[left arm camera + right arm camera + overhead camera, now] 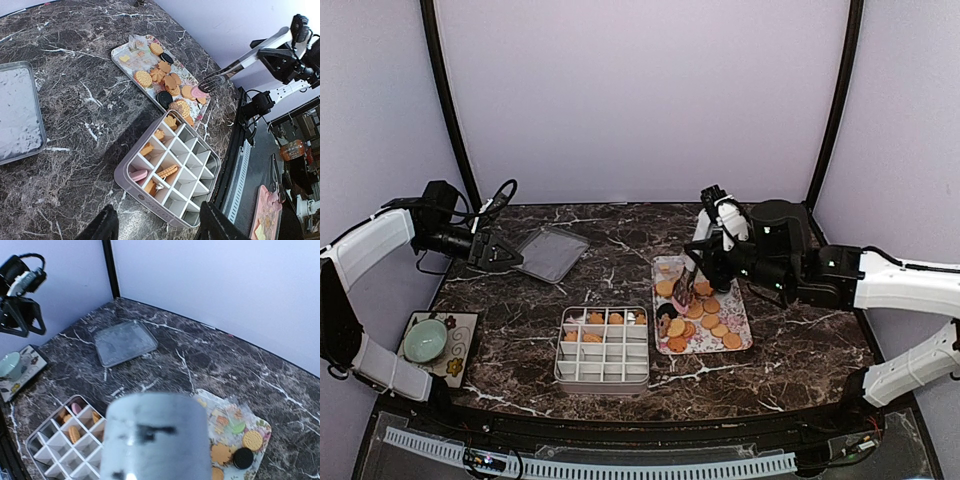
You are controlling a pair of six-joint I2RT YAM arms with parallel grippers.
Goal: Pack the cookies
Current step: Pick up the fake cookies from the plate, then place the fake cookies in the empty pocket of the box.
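Cookies (698, 318): a few sit in the box (603, 384), most wait on the tray (664, 266). My right claw (710, 255) squeezes the tongs (235, 67); my left claw (502, 254) is open, empty.

Even, soft overhead light, lilac cast. Divided box (150, 206) throws soft shadow on marble tabletop (75, 75). Right wrist view: tongs (155, 440) close to lens, heavily blurred.

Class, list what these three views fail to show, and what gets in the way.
Right wrist: a blurred grey shape covers part of tray and box.
Top: boxed cookies too small to tell apart.
Left wrist: right arm cut off by the edge.
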